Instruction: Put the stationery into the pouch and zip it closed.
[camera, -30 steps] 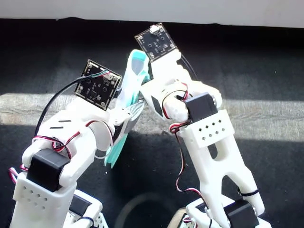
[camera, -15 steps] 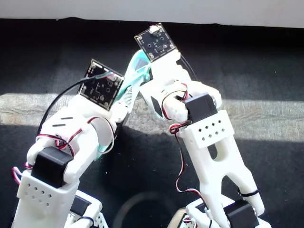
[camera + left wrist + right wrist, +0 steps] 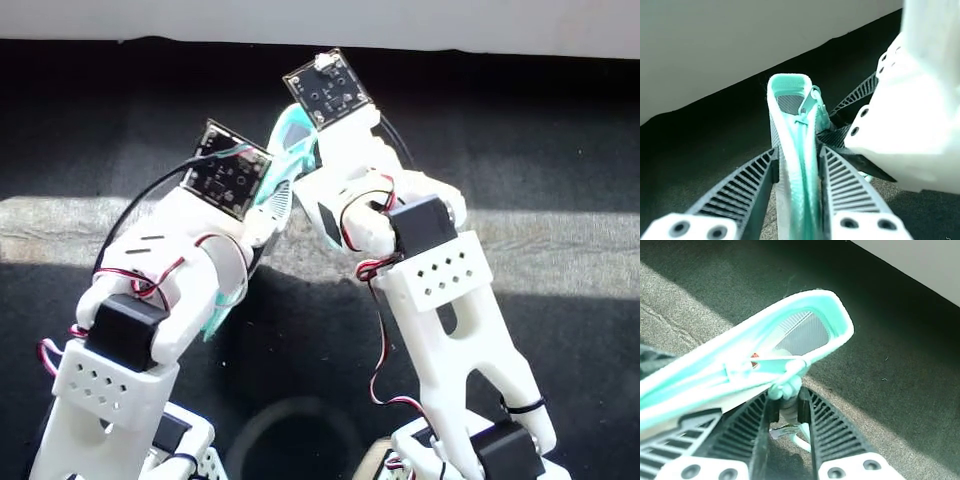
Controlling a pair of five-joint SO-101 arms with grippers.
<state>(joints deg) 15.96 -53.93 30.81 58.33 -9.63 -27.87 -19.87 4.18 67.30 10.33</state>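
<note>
left claw (image 3: 798,162): clamped on the pouch (image 3: 788,102), bracing it clear of the table (image 3: 100,120).
right claw (image 3: 785,410): pinched the zip pull (image 3: 784,389) between its tips, apparently to draw it shut.

The high camera looks down from above and behind onto the dark worktop (image 3: 560,130). The wrist cameras face closely along the left tool (image 3: 797,152) and the right tool (image 3: 787,400). All three views share the pouch (image 3: 290,135).

The left arm (image 3: 150,290), lower left, and the right arm (image 3: 450,300), lower right, are white plastic with black servo blocks (image 3: 125,335), red-black-white cables (image 3: 368,268) and square black circuit boards (image 3: 228,172). The left gripper (image 3: 798,152) has ribbed black fingers (image 3: 737,187) on white, screw-holed bases (image 3: 695,227).
</note>
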